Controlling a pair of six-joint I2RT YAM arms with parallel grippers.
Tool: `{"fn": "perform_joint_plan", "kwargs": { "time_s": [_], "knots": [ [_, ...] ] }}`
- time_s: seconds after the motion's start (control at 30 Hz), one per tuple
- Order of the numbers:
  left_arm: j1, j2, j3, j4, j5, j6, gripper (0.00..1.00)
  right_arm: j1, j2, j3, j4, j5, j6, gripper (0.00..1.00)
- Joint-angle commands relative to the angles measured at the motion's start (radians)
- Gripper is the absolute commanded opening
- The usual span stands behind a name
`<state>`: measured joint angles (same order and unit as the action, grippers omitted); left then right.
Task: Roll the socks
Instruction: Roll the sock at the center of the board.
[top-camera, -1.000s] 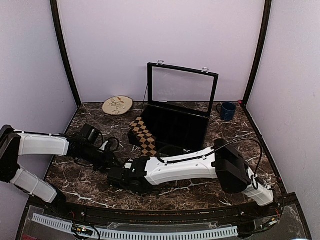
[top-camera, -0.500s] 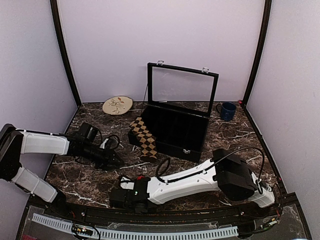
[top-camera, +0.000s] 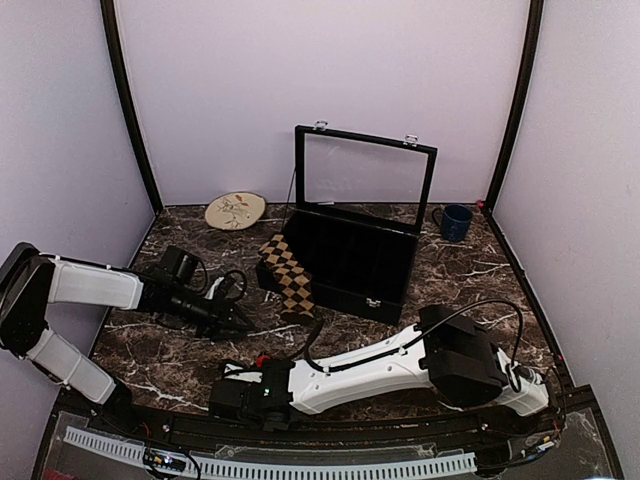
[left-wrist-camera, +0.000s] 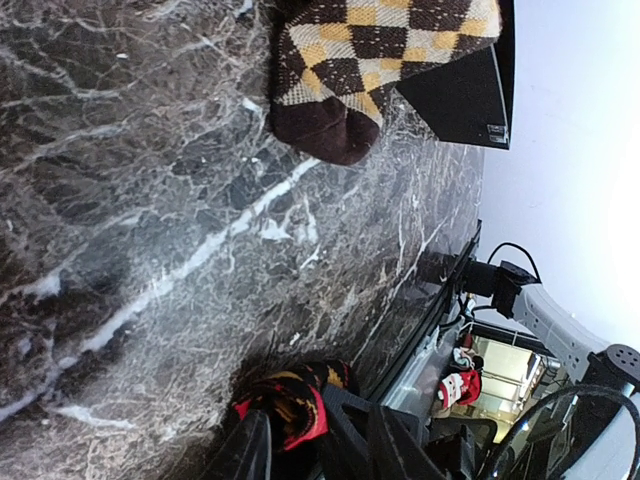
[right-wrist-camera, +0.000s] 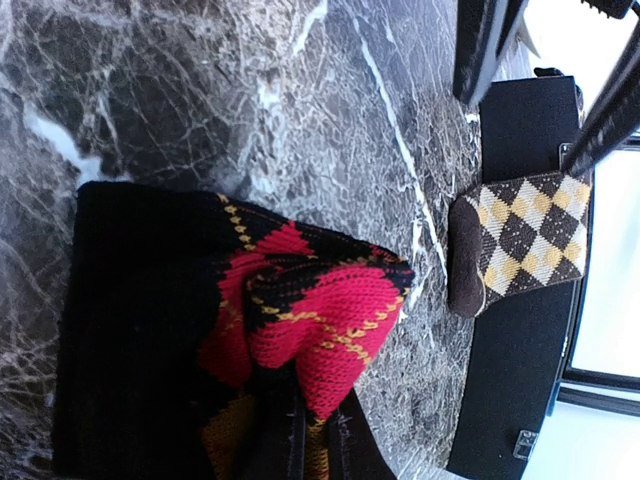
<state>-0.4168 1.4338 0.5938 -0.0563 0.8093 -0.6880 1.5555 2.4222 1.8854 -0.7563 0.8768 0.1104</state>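
The right gripper (right-wrist-camera: 318, 428), clamped on the red sock (right-wrist-camera: 305, 325), has dragged it nearer. The left gripper (top-camera: 238, 318) hangs open; rolling seems unstarted.

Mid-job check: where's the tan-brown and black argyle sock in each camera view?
Top external: tan-brown and black argyle sock centre-left, leaning against the black glass-lidded case's left corner.
Left wrist: sock at top edge, dark toe downward, case right of it.
Right wrist: sock at right edge, against the case.
Shared landmark: the case.
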Motion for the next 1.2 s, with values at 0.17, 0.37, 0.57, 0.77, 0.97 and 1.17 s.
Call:
{"fn": "perform_joint_plan", "kwargs": {
  "time_s": [0.17, 0.37, 0.57, 0.77, 0.97, 1.17],
  "knots": [
    [0.004, 0.024, 0.012, 0.053, 0.122, 0.025, 0.33, 0.003, 0.018, -0.014, 0.014, -0.145, 0.016, 0.00],
    [-0.017, 0.026, 0.004, 0.043, 0.147, 0.035, 0.26, -0.002, 0.014, 0.007, 0.002, -0.202, 0.050, 0.00],
    [-0.045, 0.029, -0.038, 0.050, 0.141, 0.039, 0.14, -0.019, -0.019, -0.035, 0.024, -0.245, 0.107, 0.00],
    [-0.062, 0.042, -0.081, 0.046, 0.130, 0.041, 0.20, -0.024, -0.021, -0.040, 0.024, -0.254, 0.119, 0.00],
    [-0.068, 0.059, -0.094, 0.049, 0.121, 0.030, 0.25, -0.025, -0.020, -0.049, 0.036, -0.267, 0.126, 0.00],
    [-0.078, 0.083, -0.098, 0.113, 0.133, -0.022, 0.26, -0.025, -0.019, -0.049, 0.049, -0.275, 0.117, 0.00]
  ]
}}
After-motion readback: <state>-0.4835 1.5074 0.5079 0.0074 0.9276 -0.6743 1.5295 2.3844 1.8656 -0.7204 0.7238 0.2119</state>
